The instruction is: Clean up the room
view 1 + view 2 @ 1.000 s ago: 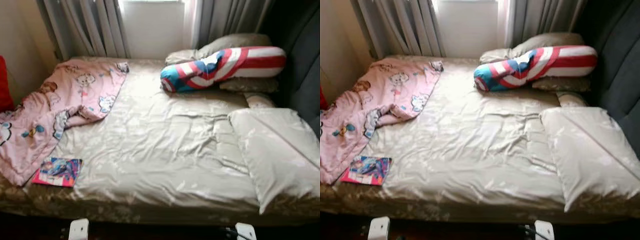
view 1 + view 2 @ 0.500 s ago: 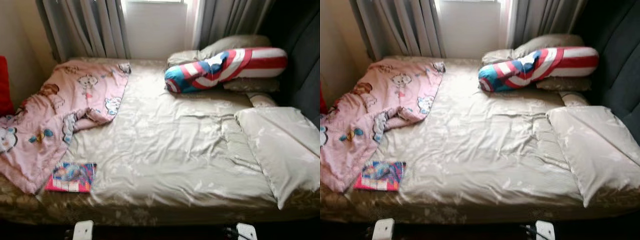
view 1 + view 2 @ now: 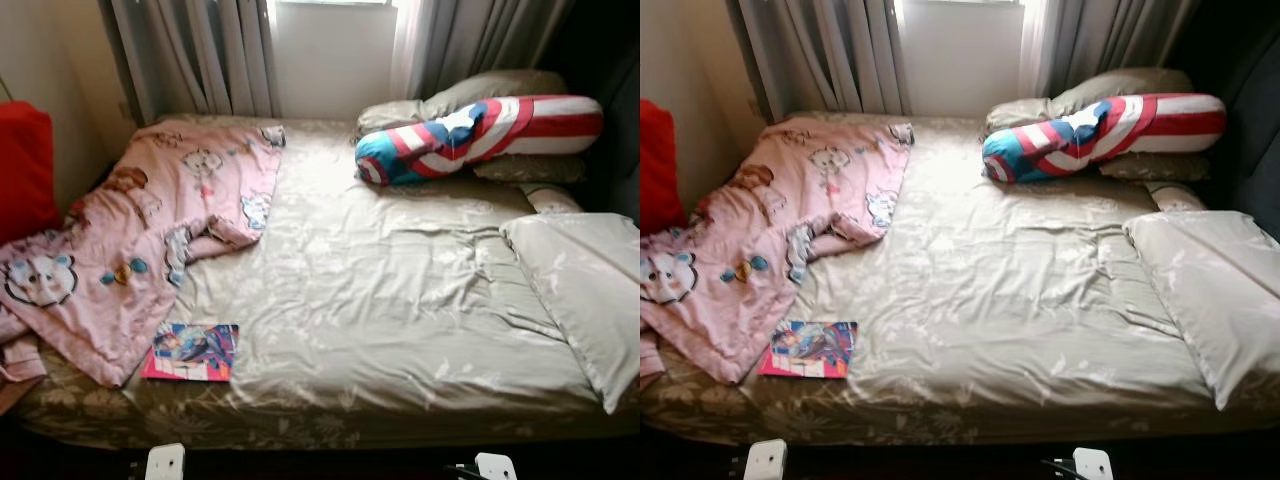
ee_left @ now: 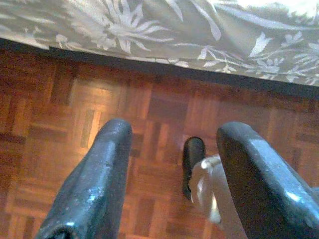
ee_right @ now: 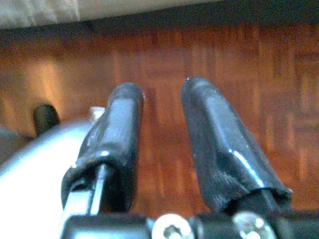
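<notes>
1. A wide bed (image 3: 400,300) with a beige leaf-patterned cover stands before the robot, grey curtains (image 3: 200,50) and a bright window behind it
2. On the bed's left side lies a crumpled pink blanket (image 3: 150,230) with cartoon prints, spilling over the left edge; a red cushion (image 3: 25,165) stands against the wall beside it
3. At the far right a striped red, white and blue bolster (image 3: 480,135) rests on beige pillows (image 3: 500,90), and a large beige pillow (image 3: 585,290) lies tilted at the right edge, overhanging the near corner
4. A colourful picture book (image 3: 190,352) lies flat near the bed's front edge, touching the blanket's lower hem, on the robot's left
5. The left claw (image 4: 172,169) hangs low over the parquet floor (image 4: 60,124), fingers spread apart and empty, the bed's skirt just ahead of it; the book is up on the bed, well above and ahead of it
6. The right claw (image 5: 162,129) also hangs over the floor, fingers parted with a narrow gap, holding nothing, well apart from the book
7. The middle of the bed is open cover, wrinkled, and a strip of floor runs along the front edge
</notes>
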You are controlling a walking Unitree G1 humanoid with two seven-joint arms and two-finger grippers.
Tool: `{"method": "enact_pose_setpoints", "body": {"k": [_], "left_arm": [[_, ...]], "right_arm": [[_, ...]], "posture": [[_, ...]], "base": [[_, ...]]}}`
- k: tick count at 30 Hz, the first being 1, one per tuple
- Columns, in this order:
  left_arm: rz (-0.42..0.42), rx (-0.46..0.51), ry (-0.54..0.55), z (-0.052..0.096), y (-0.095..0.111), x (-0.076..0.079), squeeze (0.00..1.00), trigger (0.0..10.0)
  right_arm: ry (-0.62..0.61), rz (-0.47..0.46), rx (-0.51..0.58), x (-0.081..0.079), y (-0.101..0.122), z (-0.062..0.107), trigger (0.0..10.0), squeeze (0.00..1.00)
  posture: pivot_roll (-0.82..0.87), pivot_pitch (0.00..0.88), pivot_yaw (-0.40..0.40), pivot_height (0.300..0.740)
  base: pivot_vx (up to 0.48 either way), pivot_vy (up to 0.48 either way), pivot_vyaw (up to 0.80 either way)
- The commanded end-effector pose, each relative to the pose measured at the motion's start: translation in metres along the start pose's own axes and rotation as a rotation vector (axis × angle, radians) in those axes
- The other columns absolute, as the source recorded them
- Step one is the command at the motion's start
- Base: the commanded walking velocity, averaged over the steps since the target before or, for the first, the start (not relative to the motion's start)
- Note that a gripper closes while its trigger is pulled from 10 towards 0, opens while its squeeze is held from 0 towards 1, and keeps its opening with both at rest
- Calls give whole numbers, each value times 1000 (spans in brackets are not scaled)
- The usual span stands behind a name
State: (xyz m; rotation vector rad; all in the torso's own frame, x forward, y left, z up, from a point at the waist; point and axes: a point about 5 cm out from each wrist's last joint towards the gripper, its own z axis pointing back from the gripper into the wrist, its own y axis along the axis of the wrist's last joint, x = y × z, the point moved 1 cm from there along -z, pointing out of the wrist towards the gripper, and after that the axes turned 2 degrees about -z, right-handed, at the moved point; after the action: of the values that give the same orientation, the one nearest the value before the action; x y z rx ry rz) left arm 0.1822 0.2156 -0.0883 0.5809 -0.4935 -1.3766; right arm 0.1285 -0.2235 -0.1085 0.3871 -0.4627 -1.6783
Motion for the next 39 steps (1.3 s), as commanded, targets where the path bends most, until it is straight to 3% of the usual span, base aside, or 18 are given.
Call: {"method": "enact_pose_setpoints", "body": {"k": [1, 3, 9, 39], "left_arm": [[-6, -34, 20, 3, -11, -7, 0, 10000], [-2, -35, 21, 3, -11, -7, 0, 10000], [-4, -41, 17, 4, -13, -5, 0, 10000], [-15, -40, 24, 5, -14, -8, 0, 10000]], "right_arm": [[13, 13, 19, -4, 6, -2, 10000, 0], [1, -31, 13, -2, 5, -1, 10000, 0], [24, 12, 9, -5, 5, -2, 10000, 0], [28, -19, 16, -7, 8, -2, 10000, 0]], "posture": [[37, 0, -36, 740], [40, 0, -38, 740], [26, 0, -31, 740], [51, 0, -35, 740]], "base": [[0, 375, 800], [0, 377, 0], [0, 377, 0], [0, 375, 0]]}}
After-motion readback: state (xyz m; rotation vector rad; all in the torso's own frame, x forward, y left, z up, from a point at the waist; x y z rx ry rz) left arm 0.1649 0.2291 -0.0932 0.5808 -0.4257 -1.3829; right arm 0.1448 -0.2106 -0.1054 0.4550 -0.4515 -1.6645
